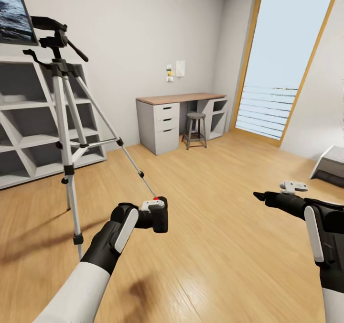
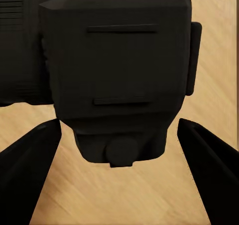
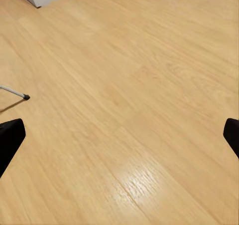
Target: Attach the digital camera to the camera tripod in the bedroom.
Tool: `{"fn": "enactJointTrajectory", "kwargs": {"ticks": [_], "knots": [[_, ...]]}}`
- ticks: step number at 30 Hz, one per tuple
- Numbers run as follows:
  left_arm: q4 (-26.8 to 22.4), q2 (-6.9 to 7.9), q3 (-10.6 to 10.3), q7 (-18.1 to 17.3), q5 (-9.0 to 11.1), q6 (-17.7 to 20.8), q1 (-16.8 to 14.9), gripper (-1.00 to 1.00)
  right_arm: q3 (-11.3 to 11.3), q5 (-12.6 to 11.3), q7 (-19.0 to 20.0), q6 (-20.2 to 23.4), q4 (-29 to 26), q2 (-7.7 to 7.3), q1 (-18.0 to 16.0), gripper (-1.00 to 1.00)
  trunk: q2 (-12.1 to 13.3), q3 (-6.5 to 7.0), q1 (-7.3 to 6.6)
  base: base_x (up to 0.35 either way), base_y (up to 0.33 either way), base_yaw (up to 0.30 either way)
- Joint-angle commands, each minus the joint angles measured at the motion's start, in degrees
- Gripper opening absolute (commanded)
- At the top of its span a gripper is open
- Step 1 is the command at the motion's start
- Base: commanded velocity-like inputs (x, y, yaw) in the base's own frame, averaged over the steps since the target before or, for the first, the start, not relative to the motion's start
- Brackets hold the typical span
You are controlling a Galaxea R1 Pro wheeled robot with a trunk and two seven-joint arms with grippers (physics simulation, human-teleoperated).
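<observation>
No readable text, label, brand, number or sign in any view. Camera (image 1: 155, 214) body plain black, no markings legible in head view or left wrist view. Tripod (image 1: 64, 122) bare of lettering. Small white and yellow fittings (image 1: 175, 69) on wall above desk too small to read. Picture (image 1: 14, 10) at upper left shows dark image only, no caption legible.

One digital camera (image 1: 156, 214), one camera tripod (image 1: 64, 122), one desk (image 1: 179, 117), one stool (image 1: 195, 129).
</observation>
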Motion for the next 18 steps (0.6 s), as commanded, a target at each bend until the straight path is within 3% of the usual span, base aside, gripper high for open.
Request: {"fn": "enactJointTrajectory", "kwargs": {"ticks": [1,8,15,18], "knots": [[-0.06,0.04,-0.06,0.66,0.71,0.16,-0.01,-1.0,0.0,-0.3,-0.03,0.29,-0.07,0.0,-0.04,1.0,-0.01,0.17,-0.03,0.0,0.0,0.0],[-0.39,0.44,-0.11,0.69,1.0,0.07,0.18,-1.0,0.2,-0.26,0.11,0.29,-0.17,0.1,-0.01,1.0,0.09,1.72,-0.21,0.0,0.0,0.0],[-0.95,0.2,-0.24,0.7,1.32,0.18,-1.62,-1.0,0.19,-0.23,0.11,0.29,-0.2,0.26,0.03,1.0,0.18,3.27,-0.4,0.0,0.0,0.0],[-0.72,0.16,-1.47,0.89,1.2,-0.04,-2.21,-1.0,0.15,-0.23,0.12,0.29,-0.2,0.32,0.04,1.0,0.22,3.94,-0.47,0.0,0.0,0.0]]}}
